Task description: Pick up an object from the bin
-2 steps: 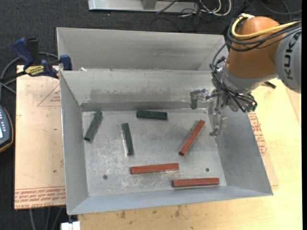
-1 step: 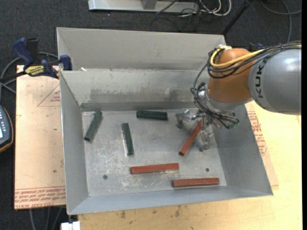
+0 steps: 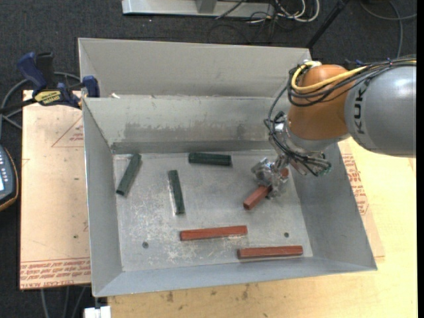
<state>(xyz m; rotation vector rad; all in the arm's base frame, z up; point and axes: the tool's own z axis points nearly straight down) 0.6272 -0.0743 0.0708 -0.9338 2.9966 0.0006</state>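
**Fingers down at a short red-brown block, right of the bin's middle**

We start with the grey metal bin (image 3: pixel 99 197), whose floor carries a few loose bars, well apart. The arm (image 3: pixel 387 111) reaches in from the right over the rim. Its silver body ends in an orange cover (image 3: pixel 318 108) with yellow and black cables looped round it, and the wrist points down towards the floor near the back right corner.

Two long red-brown bars lie at the front: one (image 3: pixel 213 233) near the middle, the other (image 3: pixel 270 251) closer to the front wall, to the right. Three dark green bars lie to the left and back: one (image 3: pixel 128 174) slanted by the left wall, one (image 3: pixel 175 192) nearly upright in the view, and one (image 3: pixel 210 158) level by the back wall.

The short red-brown block (image 3: pixel 254 198) lies slanted, right of the middle. Its upper right end meets the fingers (image 3: pixel 273 179), which stand just above it. We cannot tell how far apart they stand, or whether they clamp the block.
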